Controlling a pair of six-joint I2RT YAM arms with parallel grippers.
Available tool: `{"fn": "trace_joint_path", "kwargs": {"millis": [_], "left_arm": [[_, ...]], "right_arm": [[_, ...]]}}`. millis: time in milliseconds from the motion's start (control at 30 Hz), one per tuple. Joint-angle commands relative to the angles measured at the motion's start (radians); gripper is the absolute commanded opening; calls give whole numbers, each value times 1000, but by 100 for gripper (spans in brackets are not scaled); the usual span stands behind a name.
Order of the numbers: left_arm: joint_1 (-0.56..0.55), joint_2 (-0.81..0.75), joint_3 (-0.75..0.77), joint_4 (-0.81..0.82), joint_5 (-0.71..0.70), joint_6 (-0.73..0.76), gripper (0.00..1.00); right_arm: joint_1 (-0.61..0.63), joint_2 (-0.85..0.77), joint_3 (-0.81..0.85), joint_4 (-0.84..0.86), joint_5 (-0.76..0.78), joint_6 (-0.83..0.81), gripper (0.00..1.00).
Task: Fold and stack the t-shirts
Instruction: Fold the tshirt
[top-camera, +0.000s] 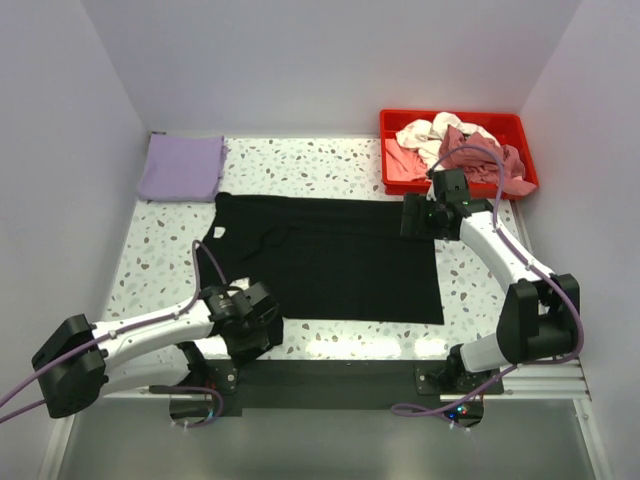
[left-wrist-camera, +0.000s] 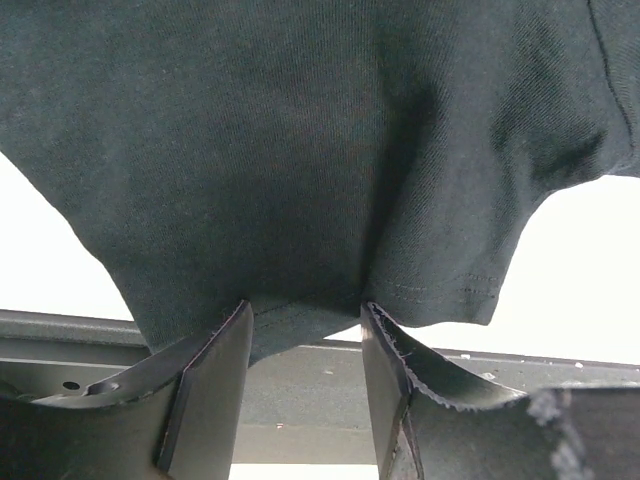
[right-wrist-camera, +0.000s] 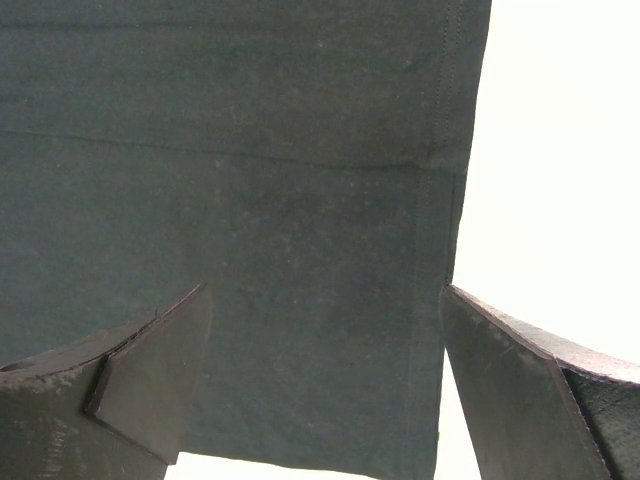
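A large black t-shirt (top-camera: 330, 260) lies spread flat in the middle of the table. My left gripper (top-camera: 262, 315) is at its near left corner. In the left wrist view the left gripper (left-wrist-camera: 306, 310) is open and the shirt's hem (left-wrist-camera: 300, 150) sits between the fingertips. My right gripper (top-camera: 412, 215) is at the shirt's far right corner. In the right wrist view the right gripper (right-wrist-camera: 326, 290) is wide open just above the cloth (right-wrist-camera: 250, 150). A folded lavender t-shirt (top-camera: 181, 166) lies at the back left.
A red plastic tray (top-camera: 450, 116) at the back right holds crumpled white (top-camera: 425, 135) and dusty-rose (top-camera: 480, 155) shirts, just behind the right arm. White walls close in the table on three sides. A dark rail runs along the near edge.
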Motion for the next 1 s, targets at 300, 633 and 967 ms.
{"fn": "trace_joint_path", "kwargs": {"millis": [300, 633, 967], "left_arm": [[-5, 150, -15, 68, -30, 31, 16], [-5, 76, 135, -105, -197, -3, 0], [-5, 12, 319, -222, -316, 63, 0]], "right_arm": [[-2, 0, -6, -7, 35, -14, 99], [-2, -84, -32, -39, 84, 40, 99], [-5, -367, -258, -179, 57, 259, 99]]}}
